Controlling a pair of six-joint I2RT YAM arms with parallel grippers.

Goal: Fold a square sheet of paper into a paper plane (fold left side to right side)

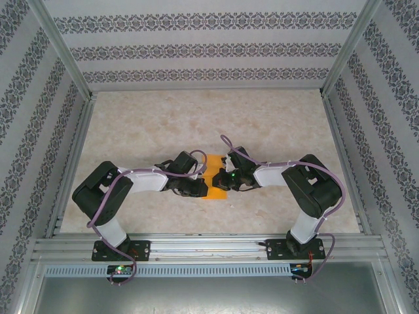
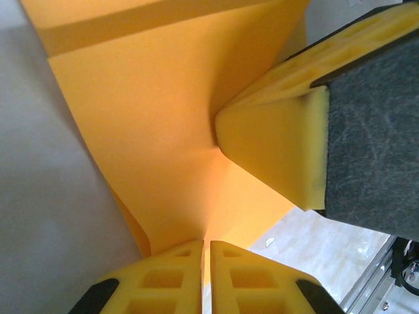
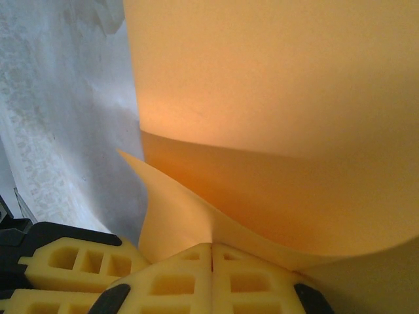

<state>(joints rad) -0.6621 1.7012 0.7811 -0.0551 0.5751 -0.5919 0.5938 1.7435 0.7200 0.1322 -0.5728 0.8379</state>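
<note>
The pale marbled surface (image 1: 163,124) carries the whole job. Over its middle the left arm (image 1: 141,178) and right arm (image 1: 281,175) reach inward until their wrists nearly meet, so both can work on 1 small target.

That target is the square sheet of paper (image 1: 214,176), bright orange and lying between the 2 wrists near the centre. In the wrist views it is lifted and bowed rather than flat, which suits carrying the left side over to the right.

The left fingers (image 2: 177,268) are slightly open at an edge of the sheet, probably to steer the flap. The right fingers (image 3: 177,275) pinch the paper, likely to anchor it. No finished crease is visible.
</note>
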